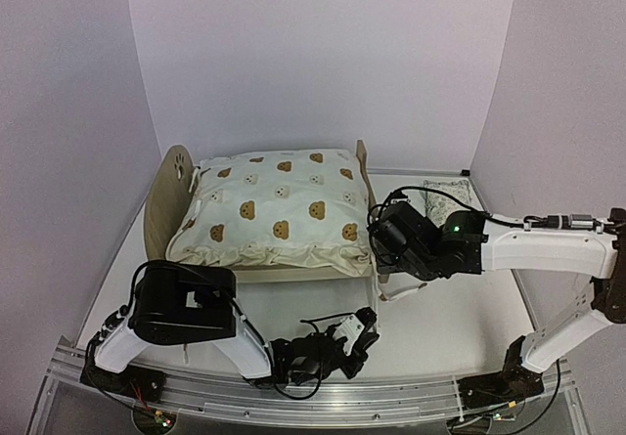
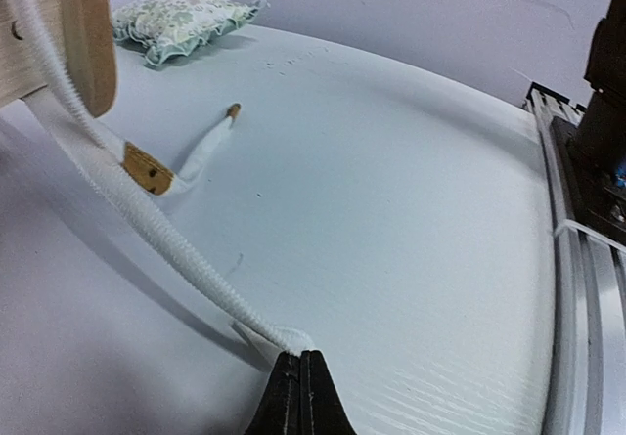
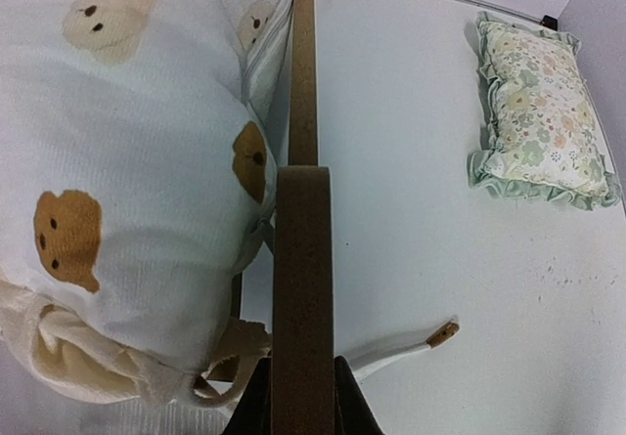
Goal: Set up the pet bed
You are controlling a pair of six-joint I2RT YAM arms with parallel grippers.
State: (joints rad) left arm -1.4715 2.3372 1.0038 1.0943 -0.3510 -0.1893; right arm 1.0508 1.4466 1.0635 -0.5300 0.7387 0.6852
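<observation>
The pet bed [image 1: 161,200] is a plywood frame with a paw-print headboard on the left and a low footboard [image 1: 364,166] on the right. A cream bear-print quilt [image 1: 279,210] lies spread over it. My right gripper [image 1: 377,246] is shut on the footboard's near end; in the right wrist view its jaws [image 3: 303,394] clamp the board's edge [image 3: 303,259], with the quilt [image 3: 127,161] to the left. My left gripper [image 1: 369,323] rests low on the table, shut [image 2: 300,355] on the end of a white ribbed cord [image 2: 147,220] that stretches up to the frame [image 2: 88,34].
A small green floral pillow [image 1: 445,193] lies at the back right [image 3: 538,112] [image 2: 181,20]. A flat white strap with a tan tag [image 3: 401,352] trails on the table beside the footboard [image 2: 147,168]. The metal rail [image 2: 577,337] and the right arm's base [image 2: 602,132] stand at the near edge.
</observation>
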